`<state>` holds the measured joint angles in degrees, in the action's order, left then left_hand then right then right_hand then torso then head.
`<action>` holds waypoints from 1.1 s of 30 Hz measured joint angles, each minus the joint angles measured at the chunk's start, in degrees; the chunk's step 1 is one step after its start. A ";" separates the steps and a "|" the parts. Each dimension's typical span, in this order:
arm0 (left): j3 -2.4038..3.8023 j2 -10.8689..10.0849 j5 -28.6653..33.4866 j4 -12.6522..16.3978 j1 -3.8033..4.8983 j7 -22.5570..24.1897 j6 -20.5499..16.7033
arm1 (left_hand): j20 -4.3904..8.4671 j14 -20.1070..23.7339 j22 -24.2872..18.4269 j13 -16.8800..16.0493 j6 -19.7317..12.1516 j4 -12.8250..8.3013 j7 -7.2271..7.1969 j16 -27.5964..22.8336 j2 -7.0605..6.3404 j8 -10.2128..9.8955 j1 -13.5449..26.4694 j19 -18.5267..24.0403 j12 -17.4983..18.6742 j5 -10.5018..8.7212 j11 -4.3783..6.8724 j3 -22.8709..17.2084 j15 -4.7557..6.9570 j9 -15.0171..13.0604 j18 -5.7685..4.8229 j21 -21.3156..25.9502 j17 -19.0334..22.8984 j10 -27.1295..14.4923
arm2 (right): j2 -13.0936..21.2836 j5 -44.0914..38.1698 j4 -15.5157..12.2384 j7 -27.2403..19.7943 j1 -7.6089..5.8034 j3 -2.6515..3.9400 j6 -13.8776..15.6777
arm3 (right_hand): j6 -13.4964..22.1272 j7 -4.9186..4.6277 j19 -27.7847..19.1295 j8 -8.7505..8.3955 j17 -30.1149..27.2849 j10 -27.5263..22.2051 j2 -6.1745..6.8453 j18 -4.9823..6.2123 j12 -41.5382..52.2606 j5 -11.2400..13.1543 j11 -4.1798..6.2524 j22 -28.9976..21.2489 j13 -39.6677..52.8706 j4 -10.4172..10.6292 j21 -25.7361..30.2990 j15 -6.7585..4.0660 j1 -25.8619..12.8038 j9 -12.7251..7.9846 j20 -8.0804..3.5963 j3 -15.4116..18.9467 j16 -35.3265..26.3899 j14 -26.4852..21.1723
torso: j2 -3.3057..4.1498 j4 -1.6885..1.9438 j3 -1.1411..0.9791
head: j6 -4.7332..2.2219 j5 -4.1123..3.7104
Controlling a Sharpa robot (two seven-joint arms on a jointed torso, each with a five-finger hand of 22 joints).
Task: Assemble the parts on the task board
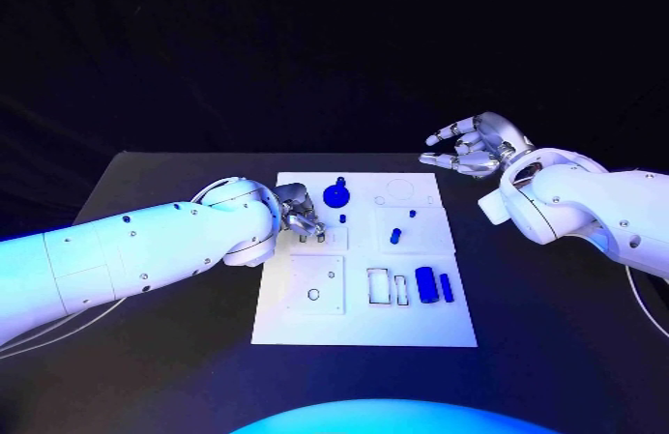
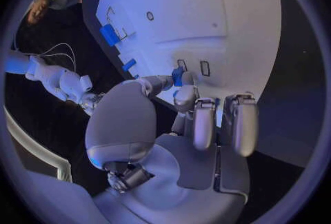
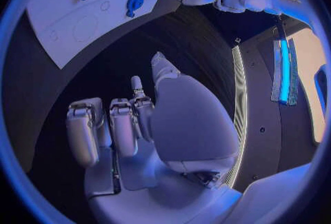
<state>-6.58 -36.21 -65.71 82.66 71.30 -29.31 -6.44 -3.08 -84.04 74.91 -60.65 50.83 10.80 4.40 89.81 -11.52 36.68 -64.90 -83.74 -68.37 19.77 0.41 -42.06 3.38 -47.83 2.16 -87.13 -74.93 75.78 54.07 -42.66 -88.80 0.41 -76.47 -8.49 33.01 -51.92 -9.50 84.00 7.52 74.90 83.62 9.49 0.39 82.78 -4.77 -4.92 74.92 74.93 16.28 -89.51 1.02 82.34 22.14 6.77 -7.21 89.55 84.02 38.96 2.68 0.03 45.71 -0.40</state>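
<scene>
Left robot hand: positioned over the left edge of the task board, at about 9 o'clock from the board's centre. In the left wrist view its thumb and a finger pinch one small blue part directly above the board surface; the remaining fingers are curled alongside.

Right robot hand: off the board at about 1 o'clock, above the black counter, fingers loosely apart and curved, holding nothing.

Task board: one white plate, centred on the counter. Blue parts counted on it in the head view: six. One large round-headed part at 12 o'clock; one small round piece just beside it; one short peg near centre, with another small piece near it; two upright blocks side by side at 4 o'clock. Outlined recesses are visible on the board.

No legible writing, labels or brand marks.
</scene>
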 measured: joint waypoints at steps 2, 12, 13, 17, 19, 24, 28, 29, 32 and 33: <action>0.00 0.00 -0.13 0.00 -0.03 0.00 0.00 | 0.00 0.00 0.00 0.00 0.00 0.00 0.00 0.00 0.00 -0.06 0.00 0.00 0.00 0.01 0.00 0.00 0.00 0.00 0.00 0.00 0.00 0.00 | -0.01 -0.01 0.01 0.01 0.01 0.00 -0.01 | 0.00 0.00 0.00 0.00 0.00 0.00 0.00 0.00 0.00 0.00 0.00 0.00 0.02 0.00 0.00 0.00 0.00 0.00 0.00 0.00 0.00 0.00 | 0.00 0.00 -0.01 | 0.04 0.06; -0.02 0.00 -0.47 0.05 -0.18 -0.01 0.33 | 0.00 0.00 0.00 0.00 0.38 0.00 0.01 0.00 0.00 -0.09 0.00 0.00 0.00 0.29 0.00 0.00 0.00 0.01 0.00 0.00 0.01 0.00 | -0.03 -0.07 0.10 0.04 0.03 -0.01 -0.05 | 0.00 0.00 0.00 0.00 0.05 0.00 0.00 0.00 0.00 0.00 0.00 -0.01 0.01 0.00 0.00 0.00 0.00 0.00 0.00 0.00 0.00 0.00 | 0.03 -0.02 -0.02 | 0.14 0.28; -0.02 0.01 -0.47 0.05 -0.21 -0.01 0.40 | 0.00 0.00 0.00 0.01 0.38 0.00 0.01 0.00 0.00 -0.09 0.00 0.00 0.00 0.29 0.00 0.00 0.00 0.01 0.00 0.00 0.01 0.00 | -0.03 -0.07 0.11 0.04 0.03 -0.01 -0.06 | 0.00 0.00 0.00 0.00 0.05 0.00 0.00 -0.01 0.00 0.00 0.00 -0.01 0.01 0.00 0.00 0.00 0.00 0.00 0.00 0.00 0.00 0.00 | 0.04 -0.02 -0.03 | 0.15 0.31; -0.04 0.07 -0.47 0.05 -0.32 -0.01 0.76 | 0.00 0.00 0.00 0.01 0.38 0.00 0.01 0.00 -0.01 -0.10 0.00 0.00 0.00 0.29 0.00 0.00 0.00 0.02 0.00 0.00 0.01 0.00 | -0.03 -0.09 0.12 0.06 0.03 -0.01 -0.08 | 0.00 0.00 0.00 0.00 0.04 0.00 0.00 0.00 0.00 0.00 0.00 -0.01 0.01 0.00 0.00 0.00 0.00 0.00 0.00 0.00 0.00 0.00 | 0.04 -0.02 -0.04 | 0.25 0.28; -0.05 0.12 -0.47 0.01 -0.36 -0.01 0.96 | 0.00 0.00 0.00 0.01 0.38 0.00 0.01 0.00 -0.01 -0.11 0.01 0.00 0.00 0.29 -0.01 0.00 0.00 0.02 0.00 0.00 0.01 0.00 | -0.04 -0.10 0.13 0.07 0.03 -0.01 -0.09 | 0.00 0.00 0.00 0.00 0.04 0.00 0.00 0.00 0.00 0.00 0.00 -0.01 0.01 0.00 0.00 0.00 0.00 0.00 0.00 0.00 0.00 0.00 | 0.04 -0.02 -0.04 | 0.27 0.23; 0.00 0.23 -0.47 -0.10 -0.32 -0.01 1.50 | 0.00 0.00 0.00 0.01 0.38 0.00 0.01 0.00 -0.01 -0.22 0.01 0.00 0.01 0.29 -0.01 0.00 -0.01 0.03 0.00 0.00 0.01 0.00 | -0.05 -0.12 0.16 0.11 0.04 -0.01 -0.12 | 0.00 0.00 0.00 0.25 0.04 0.00 0.00 0.00 0.00 0.00 0.00 -0.02 0.00 0.00 0.00 -0.21 0.00 0.00 0.00 0.00 0.00 -0.21 | 0.04 -0.02 -0.05 | 0.41 0.18; 0.03 0.25 -0.47 -0.18 -0.28 -0.01 1.91 | 0.00 0.00 0.00 0.01 0.38 0.00 0.01 0.00 -0.01 -0.22 0.01 0.00 0.01 0.29 -0.01 0.00 -0.01 0.03 0.00 0.00 0.01 0.00 | -0.05 -0.13 0.17 0.15 0.04 -0.01 -0.13 | 0.00 0.00 0.00 0.24 0.04 0.00 0.00 0.00 0.00 0.00 0.00 -0.02 0.00 0.00 0.00 -0.21 0.00 0.00 0.00 0.00 0.00 -0.21 | 0.06 -0.05 -0.05 | 0.43 0.16; 0.03 0.26 -0.47 -0.20 -0.27 -0.01 1.99 | 0.00 0.00 0.00 0.01 0.39 0.00 0.00 0.00 -0.01 -0.22 0.01 0.00 0.01 0.29 -0.01 0.00 -0.01 0.03 0.00 0.00 0.01 0.00 | -0.05 -0.14 0.17 0.16 0.04 -0.01 -0.14 | 0.00 0.00 0.00 0.24 0.04 0.00 0.00 0.00 0.00 0.00 0.00 -0.02 0.00 0.00 0.00 -0.21 0.00 0.00 0.00 0.00 0.00 -0.21 | 0.06 -0.05 -0.06 | 0.43 0.15; 0.04 0.26 -0.47 -0.27 -0.26 -0.01 2.26 | 0.00 0.00 0.00 0.01 0.39 0.00 0.00 0.00 -0.02 -0.28 0.02 0.00 0.01 0.29 -0.01 0.00 -0.01 0.03 0.01 0.00 0.01 0.00 | -0.05 -0.15 0.17 0.18 0.04 -0.01 -0.16 | 0.00 0.00 0.00 0.24 0.03 0.00 0.00 0.00 0.00 0.00 0.00 -0.02 0.00 0.00 0.00 -0.21 0.00 0.00 0.00 0.00 0.00 -0.21 | 0.06 -0.05 -0.06 | 0.47 0.15; 0.04 0.26 -0.47 -0.29 -0.26 -0.01 2.34 | 0.00 0.00 0.00 0.01 0.39 0.00 0.00 0.00 -0.02 -0.28 0.02 0.00 0.01 0.29 -0.01 0.00 -0.01 0.03 0.00 0.00 0.01 0.00 | -0.05 -0.15 0.17 0.18 0.04 -0.01 -0.17 | 0.00 0.00 0.00 0.24 0.03 0.00 0.00 0.00 0.00 0.00 0.00 -0.02 0.00 0.00 0.00 -0.21 0.00 0.00 0.00 0.00 0.00 -0.21 | 0.05 -0.05 -0.07 | 0.50 0.18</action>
<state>-6.53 -35.94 -66.18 82.37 71.05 -29.32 -4.10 -3.08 -84.04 74.91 -60.63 51.22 10.80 4.40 89.81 -11.54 36.40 -64.88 -83.74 -68.37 20.06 0.40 -42.06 3.37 -47.79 2.16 -87.13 -74.92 75.77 54.02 -42.81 -88.63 0.60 -76.43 -8.50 32.84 -51.92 -9.50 84.00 7.76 74.94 83.62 9.49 0.39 82.78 -4.77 -4.92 74.91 74.93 16.28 -89.51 0.81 82.34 22.14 6.77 -7.21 89.55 83.82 39.01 2.63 -0.04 46.21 -0.21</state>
